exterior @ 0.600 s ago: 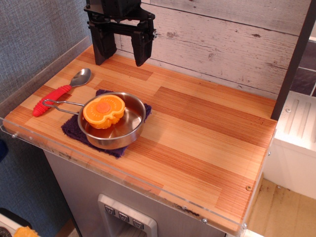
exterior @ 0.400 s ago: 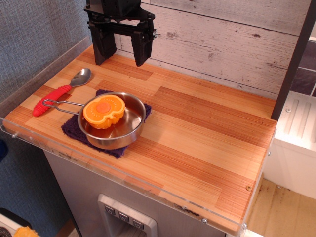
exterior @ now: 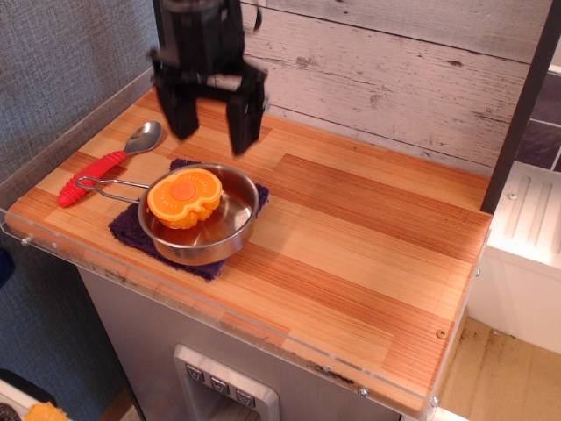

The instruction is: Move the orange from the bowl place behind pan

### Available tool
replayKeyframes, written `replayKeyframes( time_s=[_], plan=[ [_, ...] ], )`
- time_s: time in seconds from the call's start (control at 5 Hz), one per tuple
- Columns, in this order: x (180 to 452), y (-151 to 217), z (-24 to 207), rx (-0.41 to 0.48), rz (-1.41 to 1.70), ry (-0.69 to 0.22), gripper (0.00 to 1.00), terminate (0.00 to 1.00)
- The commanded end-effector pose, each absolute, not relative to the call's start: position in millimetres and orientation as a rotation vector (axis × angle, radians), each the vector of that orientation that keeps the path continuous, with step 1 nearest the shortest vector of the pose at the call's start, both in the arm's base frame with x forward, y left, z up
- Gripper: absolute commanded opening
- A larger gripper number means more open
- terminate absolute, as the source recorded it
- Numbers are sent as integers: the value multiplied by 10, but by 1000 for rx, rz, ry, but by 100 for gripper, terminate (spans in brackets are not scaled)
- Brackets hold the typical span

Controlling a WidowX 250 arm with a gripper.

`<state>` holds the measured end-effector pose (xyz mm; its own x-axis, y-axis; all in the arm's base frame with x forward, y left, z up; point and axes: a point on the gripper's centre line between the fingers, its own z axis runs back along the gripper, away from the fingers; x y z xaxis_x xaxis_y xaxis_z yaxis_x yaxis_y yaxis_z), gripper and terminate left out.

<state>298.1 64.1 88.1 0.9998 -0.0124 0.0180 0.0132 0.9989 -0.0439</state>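
Since the earlier frame the pincer (exterior: 210, 123) has been lowered and brought forward, away from the back wall and toward the pan; its outline is blurred by motion. Nothing else on the counter (exterior: 351, 254) has been displaced.

At the near left, a dark purple cloth (exterior: 131, 230) is laid flat on the wooden counter, close to the front edge. The stainless-steel pan (exterior: 230, 230) is seated on this cloth, upright, with its thin wire loop handle (exterior: 103, 183) pointed left and reaching past the cloth's edge. The orange (exterior: 184, 198) is found inside the pan, toward its left side, tilted against the wall with the flat cut face and darker red-orange centre turned upward. The orange is untouched by the pincer.

Just beyond the handle, a spoon with a red handle (exterior: 92, 177) and a metal bowl (exterior: 145, 138) is laid diagonally on the bare counter, clear of the cloth.

Farther back, the pincer is held above the counter, behind the pan's far rim and apart from it. Its two dark fingers (exterior: 246, 118) are spread wide and pointed down, with nothing between them.

At the rear, a whitewashed plank wall (exterior: 394, 79) is noted along the counter's back edge. The strip of counter between that wall and the pan is partly hidden by the pincer.
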Motion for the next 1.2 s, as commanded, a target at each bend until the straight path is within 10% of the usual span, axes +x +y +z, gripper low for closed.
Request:
replayKeyframes(
  time_s=[0.0, 1.0],
  plan=[
    [2843, 734, 927, 7, 1, -48, 100, 0],
    [2971, 626, 468, 74, -6, 14, 100, 0]
  ],
)
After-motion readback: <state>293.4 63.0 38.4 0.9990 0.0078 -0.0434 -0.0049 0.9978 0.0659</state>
